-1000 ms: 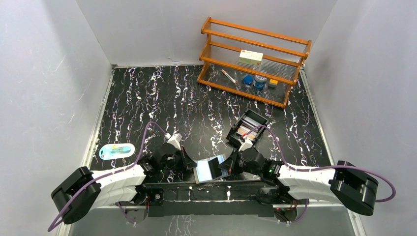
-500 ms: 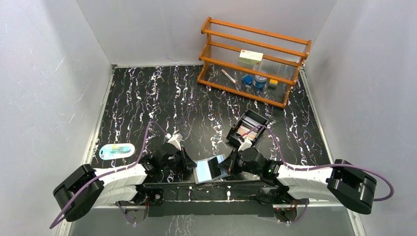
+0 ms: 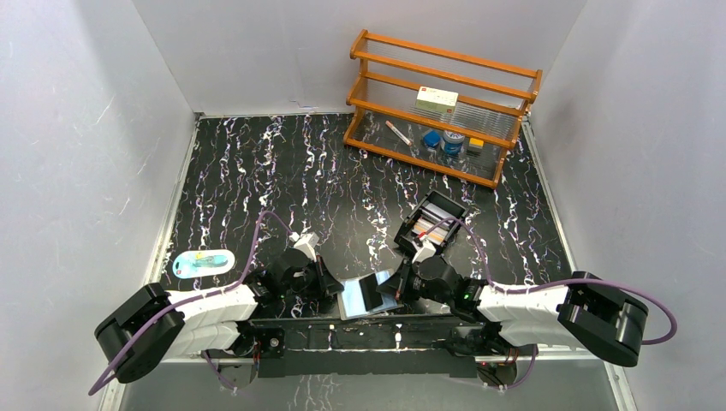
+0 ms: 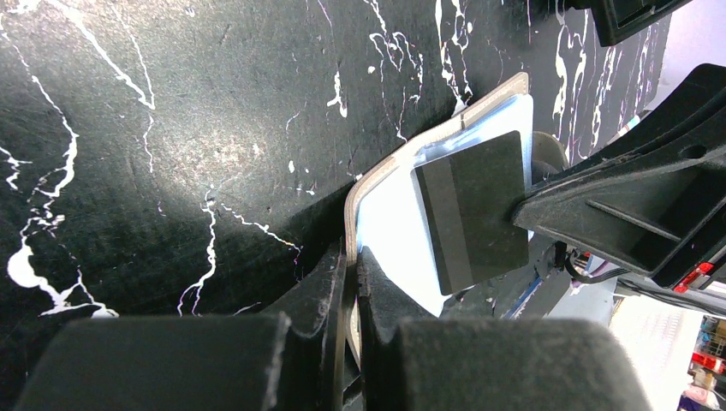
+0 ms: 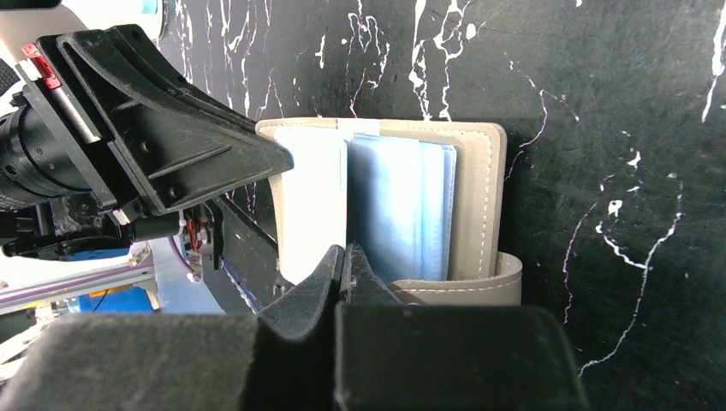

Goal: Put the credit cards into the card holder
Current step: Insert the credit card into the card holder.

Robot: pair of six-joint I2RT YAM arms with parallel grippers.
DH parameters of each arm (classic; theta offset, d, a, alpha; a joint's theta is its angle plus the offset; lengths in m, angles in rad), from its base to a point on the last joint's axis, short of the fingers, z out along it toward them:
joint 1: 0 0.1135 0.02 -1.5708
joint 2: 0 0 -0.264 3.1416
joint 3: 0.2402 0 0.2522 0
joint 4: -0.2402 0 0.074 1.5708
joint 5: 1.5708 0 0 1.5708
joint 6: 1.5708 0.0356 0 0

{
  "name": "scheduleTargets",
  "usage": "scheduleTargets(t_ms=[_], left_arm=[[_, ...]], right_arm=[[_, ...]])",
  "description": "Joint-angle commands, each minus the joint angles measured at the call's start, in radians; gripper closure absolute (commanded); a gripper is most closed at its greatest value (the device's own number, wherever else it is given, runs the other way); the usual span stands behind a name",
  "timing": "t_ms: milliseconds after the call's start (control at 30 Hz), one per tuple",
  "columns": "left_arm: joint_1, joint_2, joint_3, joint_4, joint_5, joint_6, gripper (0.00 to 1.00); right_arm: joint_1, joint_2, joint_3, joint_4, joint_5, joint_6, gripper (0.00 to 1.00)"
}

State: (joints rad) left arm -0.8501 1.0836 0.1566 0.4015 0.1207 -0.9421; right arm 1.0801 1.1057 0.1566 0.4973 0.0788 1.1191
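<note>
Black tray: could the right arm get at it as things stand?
Likely not yet: the right claw is shut on a card over the holder. The tray sits just beyond it, nothing between.

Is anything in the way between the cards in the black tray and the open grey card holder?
No loose object lies between the pale plastic credit cards and the grey fold-over card holder. Only the right gripper, shut on a dark card, reaches across that stretch; the left gripper pinches its edge.

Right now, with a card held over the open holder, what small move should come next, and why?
Probably the right gripper should ease its card into a bluish sleeve: the card lies over the open card holder, whose cover the left gripper pinches.
</note>
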Motion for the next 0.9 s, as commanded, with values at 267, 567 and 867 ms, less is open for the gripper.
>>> scheduleTargets(t_ms=[267,567,867], left_arm=[[-0.002,0.016,0.000,0.004,0.008,0.019,0.94],[-0.002,0.008,-0.015,0.044,0.028,-0.021,0.92],[-0.003,0.004,-0.003,0.064,0.038,-0.056,0.83]], right_arm=[[-0.007,0.009,-0.006,0.040,0.002,0.012,1.00],[-0.006,0.126,0.061,0.027,-0.034,0.049,1.00],[-0.005,0.222,0.148,-0.044,-0.085,0.036,0.86]])
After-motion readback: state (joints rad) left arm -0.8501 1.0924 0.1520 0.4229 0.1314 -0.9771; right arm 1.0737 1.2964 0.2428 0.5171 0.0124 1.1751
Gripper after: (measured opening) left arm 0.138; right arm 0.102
